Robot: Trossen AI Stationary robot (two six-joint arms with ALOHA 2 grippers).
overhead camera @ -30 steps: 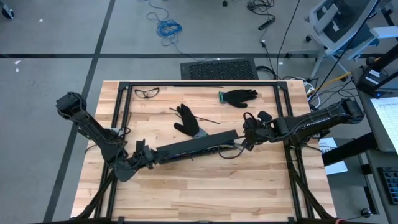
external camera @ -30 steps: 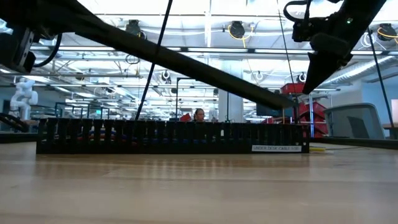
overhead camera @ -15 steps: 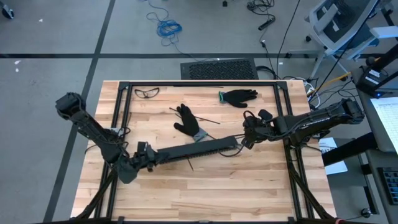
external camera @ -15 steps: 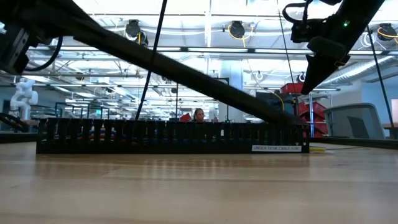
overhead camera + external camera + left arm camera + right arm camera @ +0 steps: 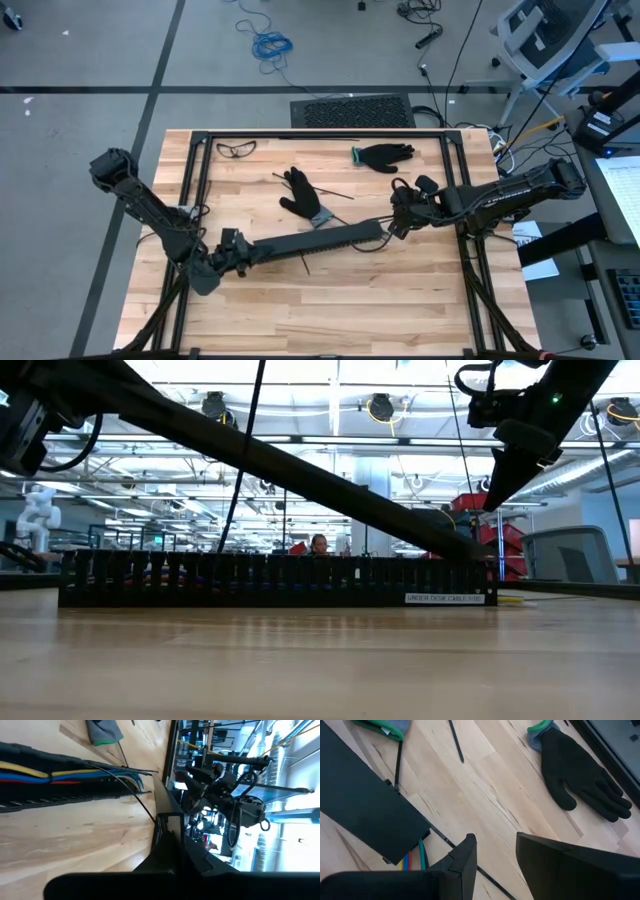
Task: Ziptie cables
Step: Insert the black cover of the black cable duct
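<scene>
The black slotted tray (image 5: 270, 580) lies on the table with the cables (image 5: 30, 770), yellow, blue and red wires, inside it. A long flat black lid (image 5: 310, 240) slants above the tray. My left gripper (image 5: 228, 250) is shut on its raised left end. The lid's other end (image 5: 470, 545) rests at the tray's right end. My right gripper (image 5: 495, 845) hovers open just past that end, above the wood. Wire ends (image 5: 412, 860) show beside it, and a thin black zip tie (image 5: 485, 874) runs below its fingers. My left gripper holds the lid by its left end (image 5: 245, 250), coming nearly level from the table's left and lying along the strip. That end is lifted clear; the far end (image 5: 470, 545) is down on the tray. In the wrist view the fingers show, closed on the lid's end.
Two black gloves (image 5: 300, 195) (image 5: 385, 155), safety glasses (image 5: 236, 148) and loose black zip ties (image 5: 325, 190) lie on the far half of the table. A black frame rail (image 5: 320, 134) runs round the tabletop. A person (image 5: 319, 544) sits far behind the table.
My left gripper has rolled at the wrist while staying in place. The lid has turned with it: its free right end has swung slightly toward the near edge and sunk from above the tray down onto the tray's right end.
</scene>
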